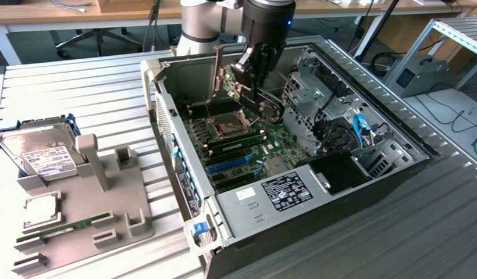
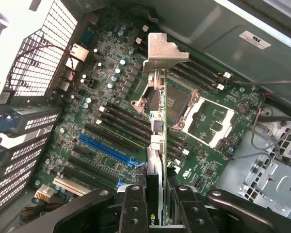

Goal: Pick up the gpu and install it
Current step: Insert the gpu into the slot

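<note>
My gripper [image 1: 251,71] hangs inside the open computer case [image 1: 401,168], shut on the gpu [image 1: 231,81]. The card is held edge-down above the motherboard [image 1: 238,139], with its silver end bracket [image 1: 217,67] toward the case's rear wall. In the wrist view the gpu [image 2: 157,141] runs edge-on away from my gripper [image 2: 161,196], ending in the bent bracket tab [image 2: 163,48]. The black fingers [image 2: 135,211] clamp it from both sides. It hovers over the motherboard [image 2: 106,97], near the CPU socket [image 2: 169,104] and apart from the blue expansion slot [image 2: 106,148].
On the slatted table at the exterior view's left lies a grey parts holder [image 1: 106,203] with a hard drive [image 1: 41,154], a RAM stick [image 1: 68,228] and a CPU chip [image 1: 38,204]. Drive cages and cables [image 1: 355,131] crowd the case's right side.
</note>
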`<state>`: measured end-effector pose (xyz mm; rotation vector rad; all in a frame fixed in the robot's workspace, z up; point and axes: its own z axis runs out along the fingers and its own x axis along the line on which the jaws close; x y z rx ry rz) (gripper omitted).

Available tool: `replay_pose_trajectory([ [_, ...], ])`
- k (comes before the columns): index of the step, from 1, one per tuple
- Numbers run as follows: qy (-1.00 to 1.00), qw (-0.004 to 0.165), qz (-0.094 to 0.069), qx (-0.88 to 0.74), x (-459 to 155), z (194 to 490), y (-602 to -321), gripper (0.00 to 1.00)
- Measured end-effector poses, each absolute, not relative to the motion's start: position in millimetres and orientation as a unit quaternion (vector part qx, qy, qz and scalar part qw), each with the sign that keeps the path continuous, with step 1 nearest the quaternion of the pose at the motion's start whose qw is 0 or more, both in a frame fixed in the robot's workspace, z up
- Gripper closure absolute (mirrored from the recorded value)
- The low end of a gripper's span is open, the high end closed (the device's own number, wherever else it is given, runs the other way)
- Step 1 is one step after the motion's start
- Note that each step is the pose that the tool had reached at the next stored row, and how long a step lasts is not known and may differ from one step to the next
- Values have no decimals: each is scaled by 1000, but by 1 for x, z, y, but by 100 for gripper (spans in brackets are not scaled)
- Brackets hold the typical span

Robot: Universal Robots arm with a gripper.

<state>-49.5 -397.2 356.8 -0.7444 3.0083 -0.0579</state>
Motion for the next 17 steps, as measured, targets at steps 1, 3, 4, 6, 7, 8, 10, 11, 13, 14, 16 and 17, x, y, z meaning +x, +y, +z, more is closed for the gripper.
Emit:
replay_pose_trajectory([
  [1,970,21,-19,-241,-49,357,-397,74],
  [3,970,21,-19,-242,-49,357,-397,74],
  [4,970,21,-19,-243,-49,357,-397,74],
  [6,969,21,-19,-244,-49,357,-397,74],
  [7,969,21,-19,-245,-49,357,-397,74],
  [8,969,21,-19,-246,-49,357,-397,74],
  [10,969,21,-19,-247,-49,357,-397,74],
  [11,968,21,-19,-247,-49,357,-397,74],
  [13,968,21,-19,-249,-49,357,-397,74],
  [14,968,21,-18,-250,-49,357,-397,74],
  [16,967,21,-18,-251,-49,357,-397,74],
  [17,967,21,-18,-252,-49,357,-397,74],
])
